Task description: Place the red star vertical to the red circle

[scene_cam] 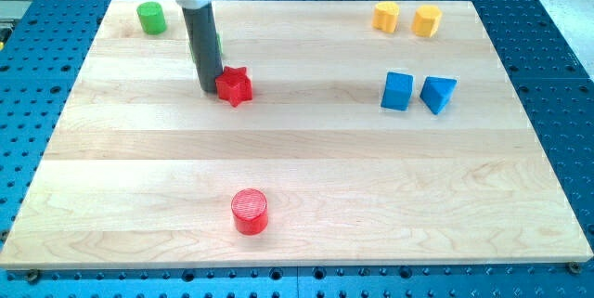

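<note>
The red star (pixel 235 85) lies on the wooden board in the upper left part of the view. The red circle (pixel 250 212) stands near the view's bottom, almost straight below the star. My tip (pixel 210 90) rests on the board right at the star's left side, touching it or nearly so. The rod rises from there toward the view's top.
A green cylinder (pixel 151 18) stands at the top left; another green block (pixel 218 43) is mostly hidden behind the rod. Two yellow blocks (pixel 386 17) (pixel 427 20) sit at the top right. A blue cube (pixel 397 91) and a blue wedge (pixel 438 94) lie at the right.
</note>
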Robot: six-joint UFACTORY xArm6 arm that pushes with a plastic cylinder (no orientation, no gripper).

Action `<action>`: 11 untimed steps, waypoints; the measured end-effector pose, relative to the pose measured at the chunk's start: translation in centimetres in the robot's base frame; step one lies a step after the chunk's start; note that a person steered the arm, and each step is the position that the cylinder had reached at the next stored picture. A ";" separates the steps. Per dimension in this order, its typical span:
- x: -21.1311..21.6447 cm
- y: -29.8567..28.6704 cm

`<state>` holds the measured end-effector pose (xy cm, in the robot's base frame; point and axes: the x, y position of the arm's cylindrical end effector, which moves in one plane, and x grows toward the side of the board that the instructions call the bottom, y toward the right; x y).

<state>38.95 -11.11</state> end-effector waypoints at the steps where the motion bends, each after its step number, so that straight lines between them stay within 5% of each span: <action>1: -2.4 -4.1; 3: -3.6 -4.3; 6: -1.7 3.3; 8: 4.0 1.8; 10: -0.2 1.4; 11: 1.1 1.8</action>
